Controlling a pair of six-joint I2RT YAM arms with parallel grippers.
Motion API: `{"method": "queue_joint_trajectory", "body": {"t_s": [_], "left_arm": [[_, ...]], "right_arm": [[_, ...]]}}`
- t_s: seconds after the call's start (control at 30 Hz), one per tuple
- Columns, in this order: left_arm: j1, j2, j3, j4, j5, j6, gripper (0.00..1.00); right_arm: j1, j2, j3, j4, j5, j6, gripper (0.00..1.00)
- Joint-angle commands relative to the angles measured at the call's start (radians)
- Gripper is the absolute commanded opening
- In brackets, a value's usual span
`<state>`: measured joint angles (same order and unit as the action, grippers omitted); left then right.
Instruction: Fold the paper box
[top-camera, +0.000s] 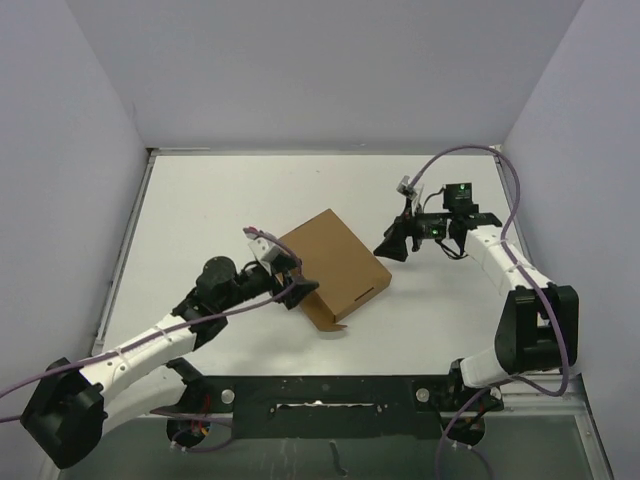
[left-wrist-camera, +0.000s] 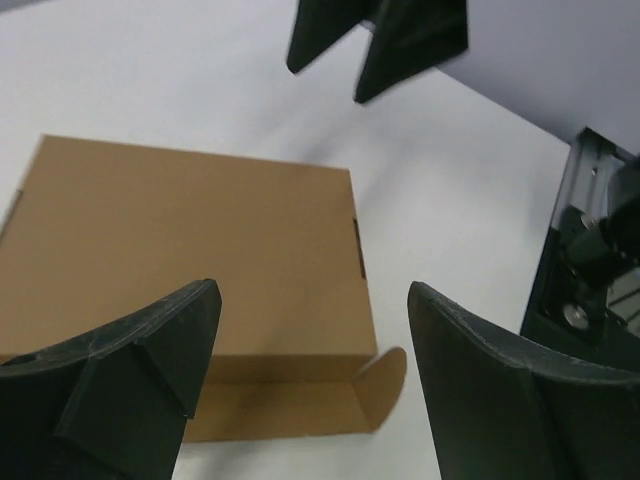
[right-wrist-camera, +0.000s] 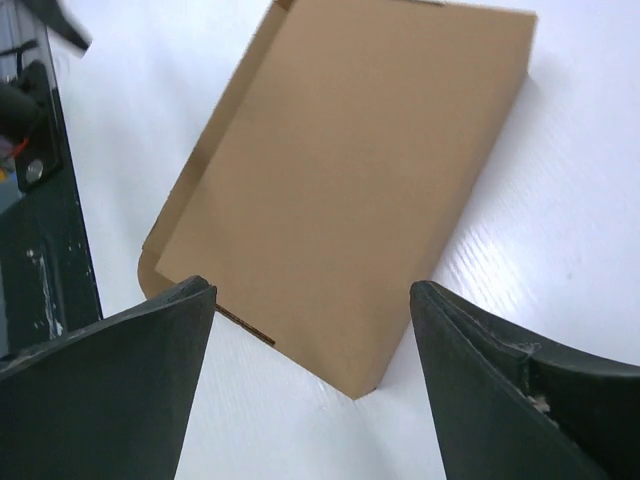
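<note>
Paper box is lying between left gripper and right gripper, both gaping wide, empty.
Likely light, stiff card; loose tab is inviting a pinch.

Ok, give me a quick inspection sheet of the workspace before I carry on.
Surface: white table.
Job's things: paper box lies partly closed, flat; one tab sticks out at its near edge.
Clutter: nothing seen.
Grippers: left gripper open at the box's near-left edge; right gripper open, off its right side; both empty.
Cables: purple cables along both arms, off the box.
Surroundings: plain walls on three sides.
</note>
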<state>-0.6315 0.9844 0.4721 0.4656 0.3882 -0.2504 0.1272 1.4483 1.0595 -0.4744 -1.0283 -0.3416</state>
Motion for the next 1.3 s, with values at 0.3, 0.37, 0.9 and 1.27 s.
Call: {"method": "queue_joint_trajectory", "body": {"t_s": [0.3,0.37,0.9,1.27], "left_arm": [[-0.391,-0.023,0.001,-0.231,-0.3,0.069,0.58],[-0.419,-0.008,-0.012,-0.223,-0.308,0.065,0.55],[-0.454,0.157,0.065,-0.288,-0.299,-0.011,0.55],[-0.528,0.267,0.125,-0.339,-0.41,0.04,0.53]], "right_arm": [[-0.079,0.252,0.029,-0.004,-0.011,0.127,0.81],[-0.078,0.274,0.032,-0.011,-0.009,0.124,0.8],[-0.078,0.384,0.057,-0.052,-0.014,0.128,0.64],[-0.077,0.394,0.059,-0.053,-0.011,0.13,0.63]]}}
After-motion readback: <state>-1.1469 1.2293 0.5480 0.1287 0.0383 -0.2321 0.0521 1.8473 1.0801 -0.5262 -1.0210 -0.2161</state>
